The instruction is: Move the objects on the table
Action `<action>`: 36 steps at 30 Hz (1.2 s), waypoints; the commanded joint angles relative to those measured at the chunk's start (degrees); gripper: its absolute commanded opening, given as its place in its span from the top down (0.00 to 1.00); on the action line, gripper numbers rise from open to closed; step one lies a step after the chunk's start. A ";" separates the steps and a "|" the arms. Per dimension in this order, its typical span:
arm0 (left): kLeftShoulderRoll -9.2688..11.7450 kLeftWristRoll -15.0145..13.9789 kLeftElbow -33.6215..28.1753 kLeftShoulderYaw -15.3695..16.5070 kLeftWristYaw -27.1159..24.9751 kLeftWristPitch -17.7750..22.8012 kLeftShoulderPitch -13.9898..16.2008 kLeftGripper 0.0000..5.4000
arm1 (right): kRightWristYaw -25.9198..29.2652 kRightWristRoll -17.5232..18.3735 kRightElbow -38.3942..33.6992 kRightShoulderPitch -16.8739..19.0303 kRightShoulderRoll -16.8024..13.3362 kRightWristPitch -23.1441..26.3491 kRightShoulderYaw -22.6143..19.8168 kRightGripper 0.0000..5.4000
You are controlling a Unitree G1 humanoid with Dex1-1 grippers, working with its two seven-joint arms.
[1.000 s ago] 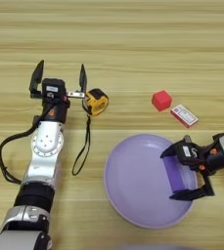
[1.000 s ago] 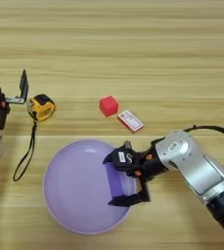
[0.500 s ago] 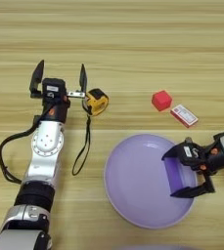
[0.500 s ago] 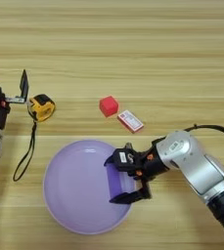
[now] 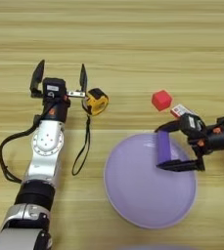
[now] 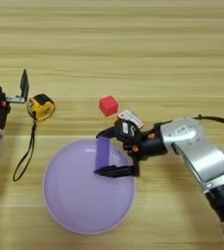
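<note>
your right gripper (image 6: 105, 151) sits over the upper part of the lilac plate (image 6: 79, 210), reaching in from the right. its two black fingers are spread wide, one near the plate's top rim and one lower down over the plate, and the flat purple block (image 6: 102, 153) stands between them with its ends against the fingers, so the block appears to be held between them. whether the block's underside touches the plate or hangs just above it, you cannot tell from these views.

your left gripper (image 5: 59, 80) is up on the left of the table (image 5: 133, 44), its fingers pointing away from you and held wide apart with nothing between them. the yellow-and-black tape measure (image 5: 96, 101) lies just to the right of that gripper's right-hand finger, very close to it, and contact cannot be made out. its black wrist cord (image 5: 83, 149) loops down along the forearm.

the red cube (image 5: 161, 99) rests on the bare wood above the plate, near the right gripper's upper finger but apart from it. the small red-and-white box (image 6: 130, 117) lies just beside the right gripper's wrist, partly hidden by it.
</note>
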 commanded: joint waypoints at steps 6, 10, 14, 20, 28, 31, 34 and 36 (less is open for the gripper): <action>0.16 0.80 1.52 0.03 0.11 -0.86 -1.11 0.00 | -8.82 2.78 3.95 -4.15 3.90 4.09 -6.79 0.16; 0.18 0.75 1.83 0.07 0.09 -1.02 -1.23 0.00 | -14.90 2.00 8.05 -6.37 5.40 5.58 -9.76 0.16; 0.20 0.75 2.00 0.09 0.09 -1.15 -1.30 0.00 | -21.18 1.14 12.94 -8.79 6.52 6.96 -12.60 0.16; 0.27 0.70 2.12 0.13 0.03 -1.28 -1.29 0.00 | -29.24 -1.67 19.68 -11.23 7.18 6.78 -14.76 0.16; 0.35 0.65 2.41 0.18 -0.01 -1.46 -1.38 0.00 | -37.08 -5.87 31.42 -15.04 8.11 4.74 -16.17 0.16; 0.37 0.64 2.43 0.19 -0.02 -1.49 -1.39 0.00 | -38.96 -8.29 34.59 -15.06 8.09 2.30 -15.44 0.16; 0.40 0.61 2.47 0.21 -0.06 -1.52 -1.41 0.00 | -40.15 -10.36 37.61 -15.05 8.17 0.10 -14.92 0.16; 0.42 0.59 2.53 0.22 -0.07 -1.56 -1.42 0.00 | -40.14 -11.21 39.27 -15.01 8.38 -0.89 -14.67 0.16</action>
